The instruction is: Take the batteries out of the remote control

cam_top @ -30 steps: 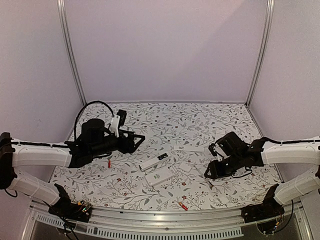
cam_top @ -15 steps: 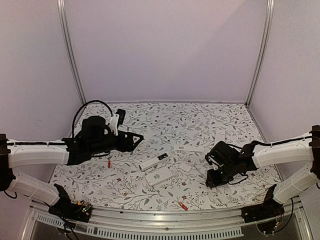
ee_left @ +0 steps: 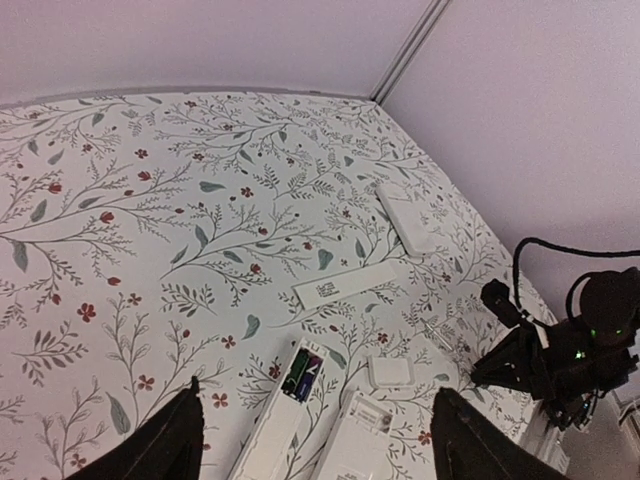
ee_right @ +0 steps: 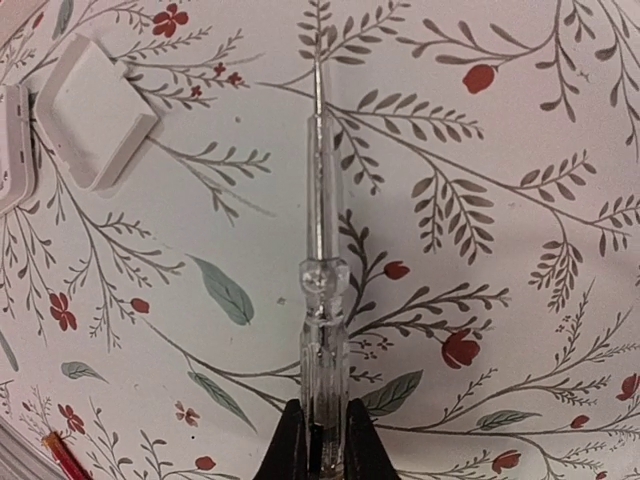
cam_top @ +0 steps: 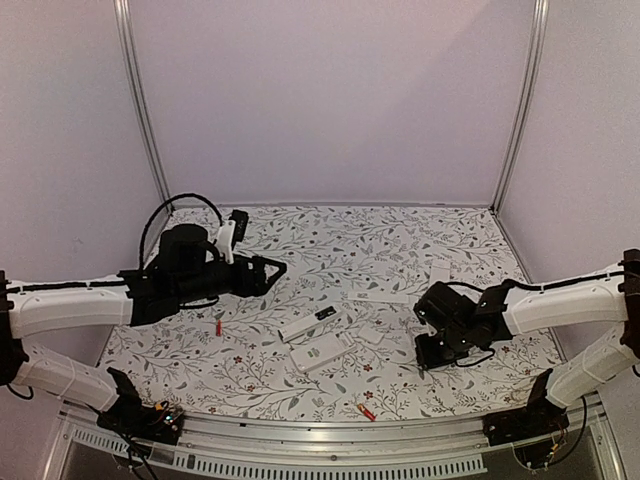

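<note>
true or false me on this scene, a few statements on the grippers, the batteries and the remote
1. The right gripper is shut on a slim clear tool. True.
2. The left gripper holds a battery. False: its fingers are spread wide with nothing between them.
3. One remote has its compartment open with batteries inside. True.
4. The clear tool's tip is inside that compartment. False: it points at bare table, apart from the remote.
5. An orange-red battery lies loose near the table's front edge. True.
</note>
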You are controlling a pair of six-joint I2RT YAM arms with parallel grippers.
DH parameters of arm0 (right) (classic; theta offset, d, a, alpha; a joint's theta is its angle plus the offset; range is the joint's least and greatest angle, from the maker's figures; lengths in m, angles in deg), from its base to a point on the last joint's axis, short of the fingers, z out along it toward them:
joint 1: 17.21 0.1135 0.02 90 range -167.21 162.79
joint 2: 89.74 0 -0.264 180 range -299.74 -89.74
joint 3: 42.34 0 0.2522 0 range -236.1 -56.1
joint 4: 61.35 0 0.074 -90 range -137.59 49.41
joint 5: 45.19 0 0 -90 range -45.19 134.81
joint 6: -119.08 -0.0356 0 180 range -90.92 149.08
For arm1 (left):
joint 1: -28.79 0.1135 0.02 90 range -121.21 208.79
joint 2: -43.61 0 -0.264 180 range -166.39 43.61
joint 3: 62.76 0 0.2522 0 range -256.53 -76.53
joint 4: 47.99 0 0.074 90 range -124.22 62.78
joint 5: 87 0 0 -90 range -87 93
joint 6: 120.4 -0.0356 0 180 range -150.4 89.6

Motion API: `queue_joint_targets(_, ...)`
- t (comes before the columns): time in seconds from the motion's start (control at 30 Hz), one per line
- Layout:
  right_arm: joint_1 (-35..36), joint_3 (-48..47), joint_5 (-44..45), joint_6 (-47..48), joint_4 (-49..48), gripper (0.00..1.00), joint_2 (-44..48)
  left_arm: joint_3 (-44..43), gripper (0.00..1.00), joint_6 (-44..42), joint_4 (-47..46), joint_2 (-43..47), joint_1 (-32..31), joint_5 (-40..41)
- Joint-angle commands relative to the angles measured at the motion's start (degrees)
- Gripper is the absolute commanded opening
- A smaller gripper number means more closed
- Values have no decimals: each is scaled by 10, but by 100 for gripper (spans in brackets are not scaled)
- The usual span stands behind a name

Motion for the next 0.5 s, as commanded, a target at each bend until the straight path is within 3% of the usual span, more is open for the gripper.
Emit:
queue_joint_targets(0.0, 4, -22, -3, 20, -8, 0, 51, -28, 78, 15, 14, 26, 5, -24)
queue_joint_targets(0.23, 3, -27, -166, 106, -140, 0, 150, -24, 78, 55, -78, 55, -10, -113)
queue_joint_targets(0.47, 3, -56, -319, 121, -258, 0, 160, -54, 78, 84, -116, -8, -37, -200)
